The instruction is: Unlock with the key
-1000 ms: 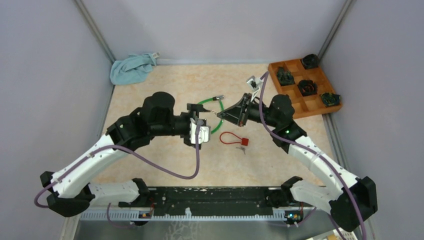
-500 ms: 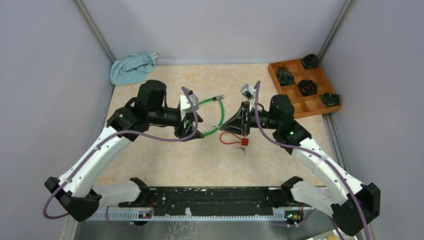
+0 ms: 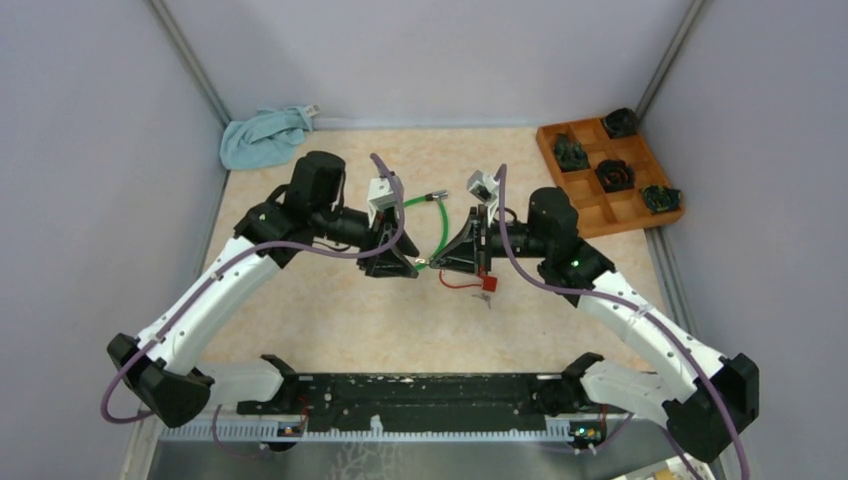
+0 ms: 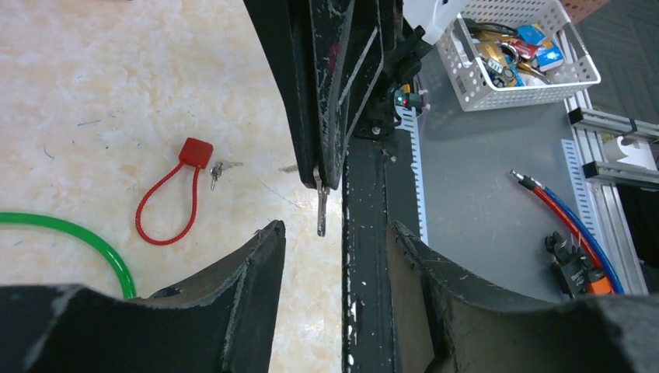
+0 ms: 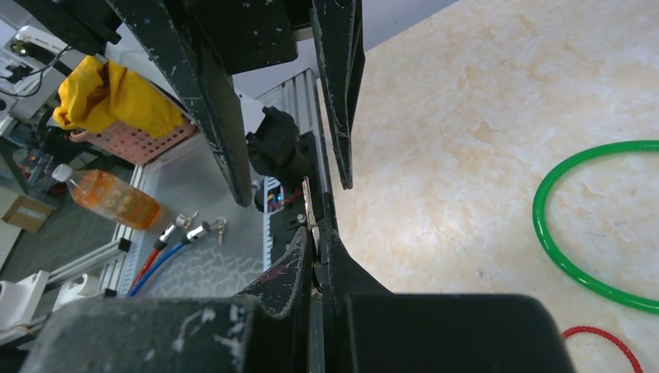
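My right gripper (image 3: 437, 263) is shut on a small silver key (image 3: 425, 263), which points left out of its tips above the table. The left wrist view shows the key (image 4: 321, 210) hanging from those fingertips (image 4: 328, 167). My left gripper (image 3: 408, 265) is open and empty and faces the key, its tips just short of it (image 4: 334, 225). In the right wrist view the key (image 5: 308, 202) sticks out between my closed right gripper (image 5: 317, 233). A red cable padlock (image 3: 487, 284) with small keys beside it lies on the table below the right gripper, and it also shows in the left wrist view (image 4: 194, 151).
A green cable loop (image 3: 440, 215) lies behind the grippers. A blue cloth (image 3: 262, 135) lies at the back left. A wooden compartment tray (image 3: 592, 212) with dark objects stands at the back right. A white basket (image 4: 517, 47) sits beyond the table's near rail.
My left gripper swung round until its open tips face the key. My right gripper moved toward the table's near edge with the key still in it.
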Tool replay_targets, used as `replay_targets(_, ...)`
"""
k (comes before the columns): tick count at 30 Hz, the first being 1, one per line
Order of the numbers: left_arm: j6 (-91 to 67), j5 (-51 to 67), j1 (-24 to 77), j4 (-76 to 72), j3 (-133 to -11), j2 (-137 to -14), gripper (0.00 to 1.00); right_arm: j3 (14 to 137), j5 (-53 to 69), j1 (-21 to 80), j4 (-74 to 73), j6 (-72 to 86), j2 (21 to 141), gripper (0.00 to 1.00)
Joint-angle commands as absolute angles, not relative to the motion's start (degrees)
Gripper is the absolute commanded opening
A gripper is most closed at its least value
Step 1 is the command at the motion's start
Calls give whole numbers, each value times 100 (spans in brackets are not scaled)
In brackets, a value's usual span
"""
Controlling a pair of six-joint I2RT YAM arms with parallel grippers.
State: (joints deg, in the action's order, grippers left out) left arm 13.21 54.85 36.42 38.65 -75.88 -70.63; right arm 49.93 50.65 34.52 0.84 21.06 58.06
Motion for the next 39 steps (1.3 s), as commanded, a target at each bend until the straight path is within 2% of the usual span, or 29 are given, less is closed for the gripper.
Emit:
replay_targets(1,1059,5781,3554,3537,-7497,-7096,55,5318,5035,3629,457,2064,5924,0)
replay_targets(5,947,5716,3552,3481,-7473,-7224,43,5335,4958,3717,586,2116,6001,0)
replay_targets(10,1066,5468,3551,3613,-7442,-7380,22,5182,4859,3727,848,2278,6003,0)
replay_targets(15,1247,5463,3552,3894,-7518,-7496,13,5116,4799,3735,894,2308,6000,0)
replay_targets(17,1278,5444,3553,3906,-7555,-7489,7,5111,4809,3749,892,2307,6006,0)
replay_targets(18,1290,5455,3543,3898,-7570,-7476,1,5110,4811,3745,882,2299,6019,0)
replay_targets(22,1327,5561,3534,3915,-7546,-7417,0,5082,4697,3746,845,2286,6010,2)
replay_targets(24,1287,5625,3514,3877,-7513,-7390,0,4928,4611,3745,1120,2473,5944,19)
replay_targets(26,1159,5685,3477,3778,-7467,-7344,0,4648,4539,3744,1651,2794,5838,23)
replay_targets(31,795,5890,3388,3570,-7440,-7321,0,4067,4438,3740,2775,3575,5748,21)
replay_targets(39,757,5917,3367,3555,-7366,-7251,0,3802,4304,3742,3559,4068,5790,17)
